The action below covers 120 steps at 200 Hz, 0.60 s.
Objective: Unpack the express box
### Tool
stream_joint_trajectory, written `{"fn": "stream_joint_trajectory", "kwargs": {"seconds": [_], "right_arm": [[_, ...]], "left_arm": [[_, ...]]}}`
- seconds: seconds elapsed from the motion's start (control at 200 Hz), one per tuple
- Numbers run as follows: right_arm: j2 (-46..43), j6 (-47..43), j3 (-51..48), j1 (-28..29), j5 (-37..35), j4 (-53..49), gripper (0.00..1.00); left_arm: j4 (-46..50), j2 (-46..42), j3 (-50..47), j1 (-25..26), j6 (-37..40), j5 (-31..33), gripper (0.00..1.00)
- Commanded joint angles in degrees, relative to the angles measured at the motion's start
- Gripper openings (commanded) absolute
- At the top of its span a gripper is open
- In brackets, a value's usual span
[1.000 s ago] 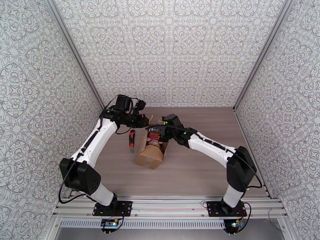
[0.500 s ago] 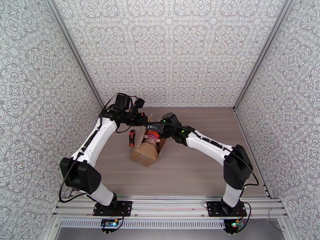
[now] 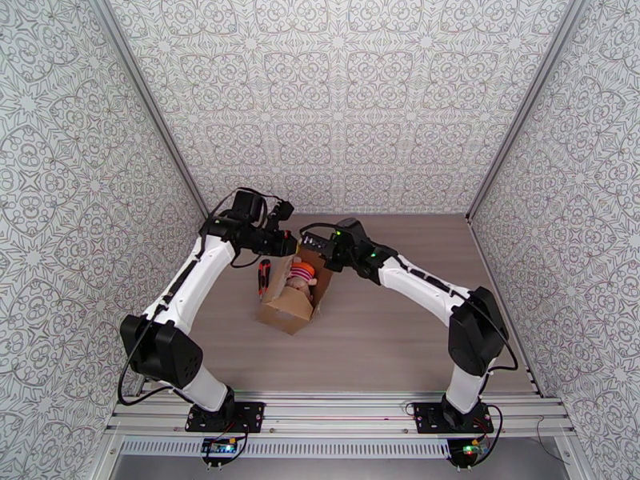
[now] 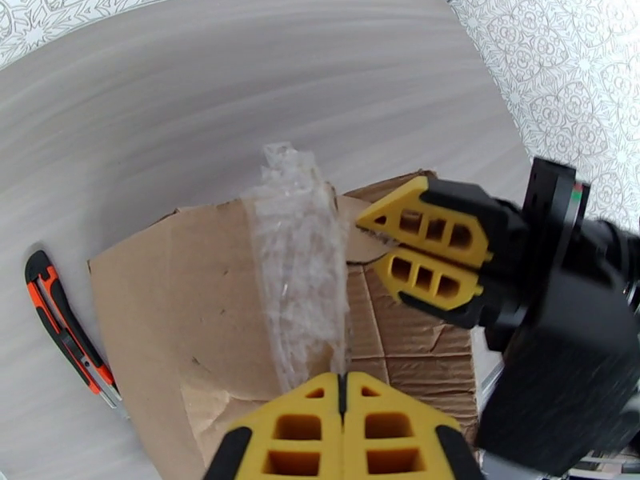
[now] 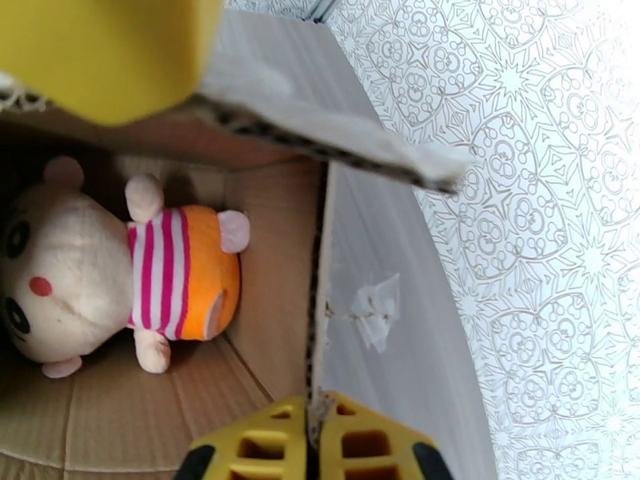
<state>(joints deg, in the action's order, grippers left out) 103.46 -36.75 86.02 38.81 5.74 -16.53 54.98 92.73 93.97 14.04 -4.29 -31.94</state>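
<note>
The express box (image 3: 288, 310) stands open at mid-table, with a plush doll (image 3: 302, 275) in a striped orange shirt lying inside. My left gripper (image 3: 290, 246) is shut on the box's far-left flap; in the left wrist view that gripper (image 4: 344, 410) pinches the flap (image 4: 200, 298) beside its crinkled clear tape (image 4: 300, 266). Just to the right, my right gripper (image 3: 310, 242) is shut on the neighbouring flap, as the left wrist view of it (image 4: 370, 243) confirms. Its own camera has the gripper (image 5: 314, 430) clamped on the flap's edge, above the doll (image 5: 104, 274) and the box wall (image 5: 272, 258).
A red-and-black utility knife (image 3: 263, 278) lies on the table just left of the box; it is at the left edge of the left wrist view (image 4: 68, 334). Patterned walls enclose the table on three sides. Bare wood lies to the right and front of the box.
The right gripper has drawn its flap towards the back. The box has slid slightly left and tilted, and the doll inside is more exposed.
</note>
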Motion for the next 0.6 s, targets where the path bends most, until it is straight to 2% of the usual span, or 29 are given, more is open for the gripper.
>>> {"fn": "stream_joint_trajectory", "kwargs": {"seconds": [0.0,0.305,0.595], "right_arm": [[-1.3,3.9,1.1,-3.2,5.2,-5.1,0.05],[1.5,7.6,9.2,-6.7,15.5,-15.3,0.05],[6.6,9.7,16.2,-9.6,23.1,-25.3,0.08]], "left_arm": [[3.9,-2.6,0.3,0.2,4.2,-1.8,0.0],[4.6,-4.1,0.1,1.9,8.5,0.0,0.0],[0.7,-5.8,-1.0,2.9,7.3,0.4,0.0]]}}
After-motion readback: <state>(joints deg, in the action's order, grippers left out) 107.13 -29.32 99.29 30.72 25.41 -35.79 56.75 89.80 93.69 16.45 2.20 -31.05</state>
